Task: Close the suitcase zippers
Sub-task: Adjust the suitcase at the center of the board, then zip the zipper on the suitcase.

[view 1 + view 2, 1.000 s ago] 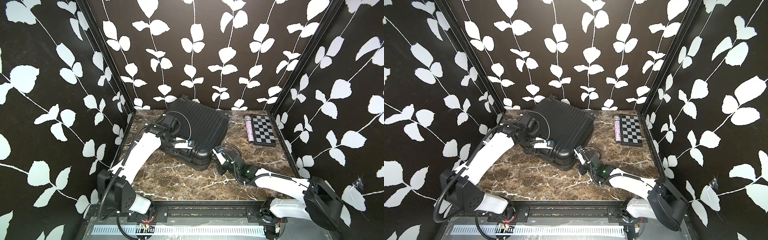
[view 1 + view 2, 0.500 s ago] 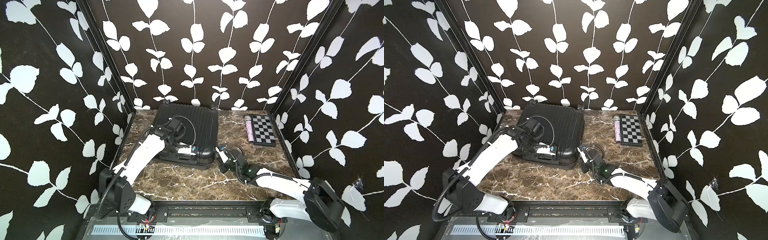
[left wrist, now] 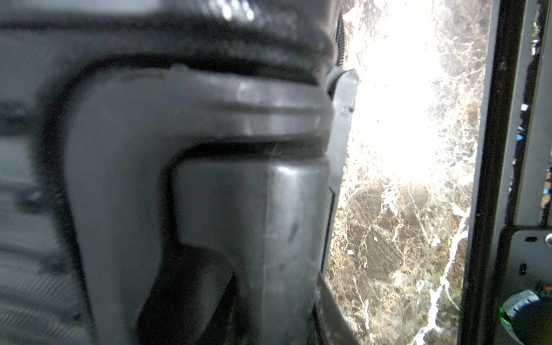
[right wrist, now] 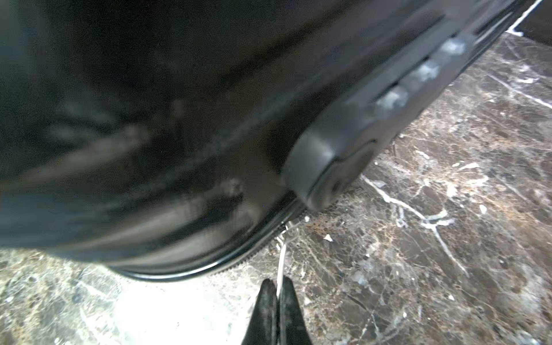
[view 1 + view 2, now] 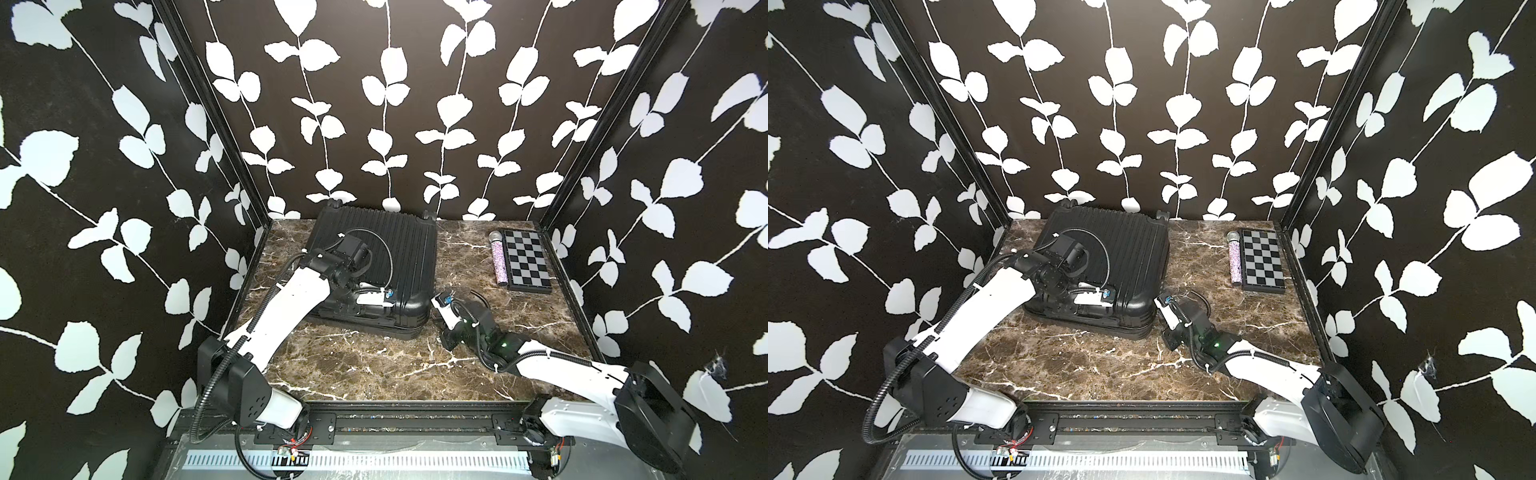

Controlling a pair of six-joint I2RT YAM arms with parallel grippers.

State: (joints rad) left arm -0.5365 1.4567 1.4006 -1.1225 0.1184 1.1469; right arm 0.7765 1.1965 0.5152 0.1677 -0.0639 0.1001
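Right gripper (image 4: 276, 288) pinched tight on the zipper pull (image 4: 281, 257), low at the near-right corner of the suitcase (image 5: 386, 249). Left gripper (image 5: 380, 303) clamps its near edge, bracing against my tug.

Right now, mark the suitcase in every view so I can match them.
Top view: suitcase at the table's back, left of centre.
Top view: suitcase in that same place.
Left wrist: suitcase close up, filling most of it.
Right wrist: suitcase close up, zipper edge showing.
Shared landmark: marble table, in every view.
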